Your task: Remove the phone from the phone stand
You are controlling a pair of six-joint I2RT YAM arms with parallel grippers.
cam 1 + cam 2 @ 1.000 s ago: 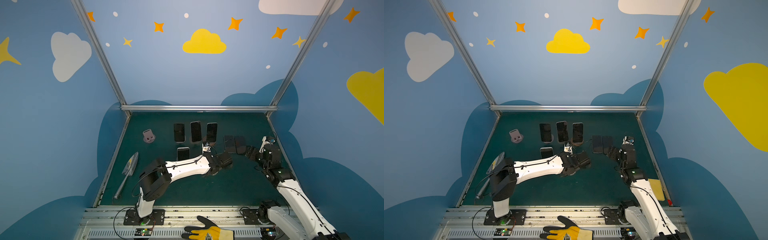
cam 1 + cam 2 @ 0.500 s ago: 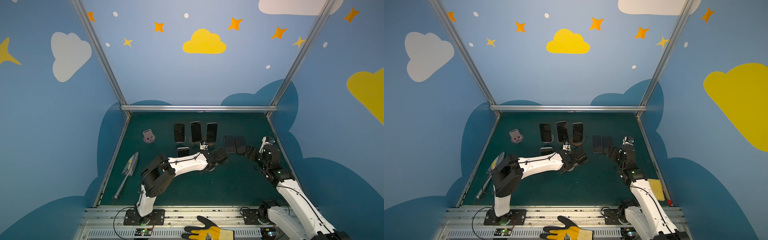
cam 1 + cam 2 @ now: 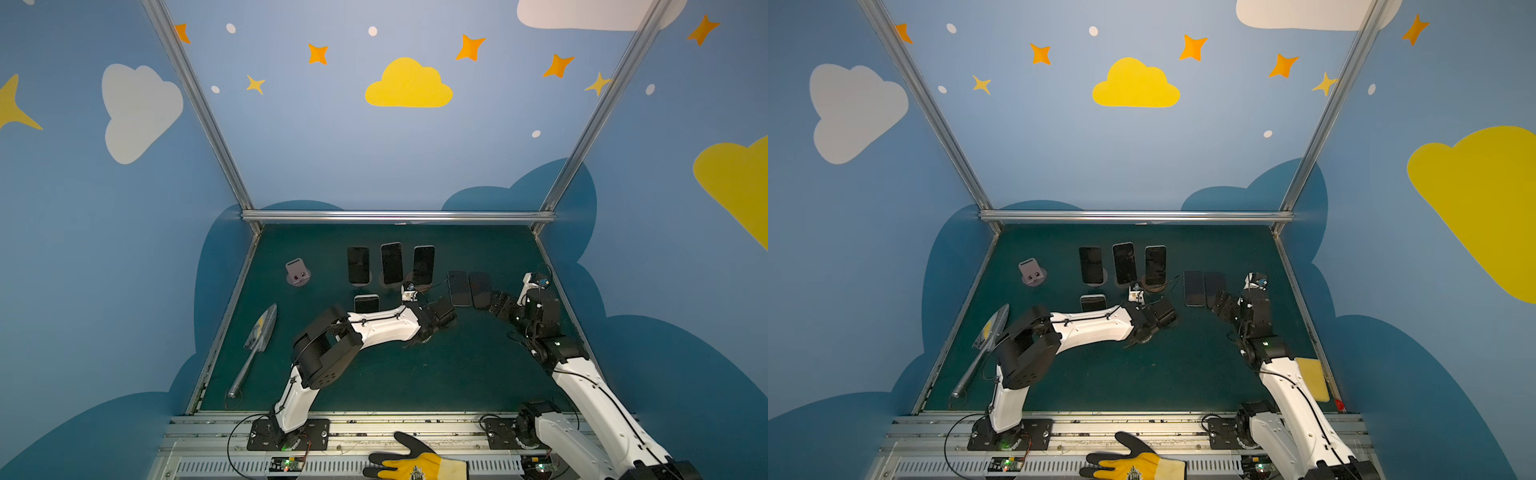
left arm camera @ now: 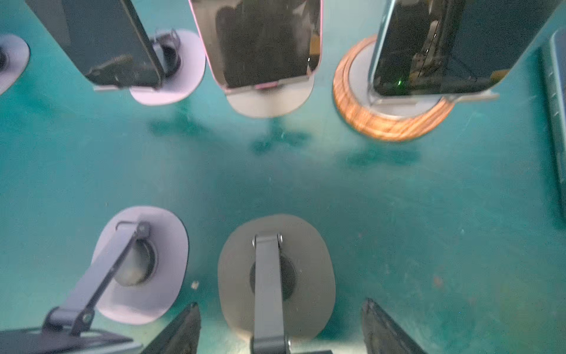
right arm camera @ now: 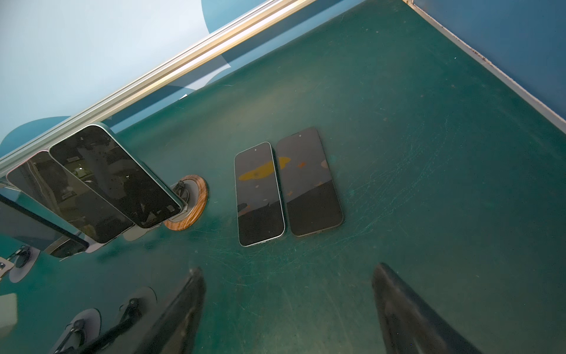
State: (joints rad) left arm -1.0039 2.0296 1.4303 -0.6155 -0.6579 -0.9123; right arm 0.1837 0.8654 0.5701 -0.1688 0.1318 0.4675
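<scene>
— Phone to lift off?
— Four candidates, each propped upright on a stand. Back row: left phone (image 3: pixel 358 264), pink-edged phone (image 3: pixel 391 262), then right-hand phone (image 3: pixel 424 264) on the wood-ringed stand (image 4: pixel 389 122). Just in front of that row, a fourth phone (image 3: pixel 366 303).
— Any off the stands?
— Two, lying face up on the green mat (image 3: pixel 415 374) to the right of the row, long edges touching: pale-rimmed flat phone (image 5: pixel 260 193) and dark flat phone (image 5: pixel 309 180).
— And the left gripper (image 4: pixel 280 309)?
— Right of the fourth phone, in front of the right-hand phone. Fingers (image 4: pixel 183 331) spread apart, gripping nothing; between them only the arm of the grey front stand (image 4: pixel 275 275). Phone on that stand or not: cannot tell, top end out of frame.
— And the right gripper (image 5: pixel 288 268)?
— Above the mat near the flat pair, pointed toward it, jaws wide apart, empty.
— Round about?
— Bare lavender stand (image 3: pixel 297 272) well left of the back row, trowel (image 3: pixel 259 332) at the mat's left edge, yellow-and-black glove (image 3: pixel 415 467) in front of the mat.
</scene>
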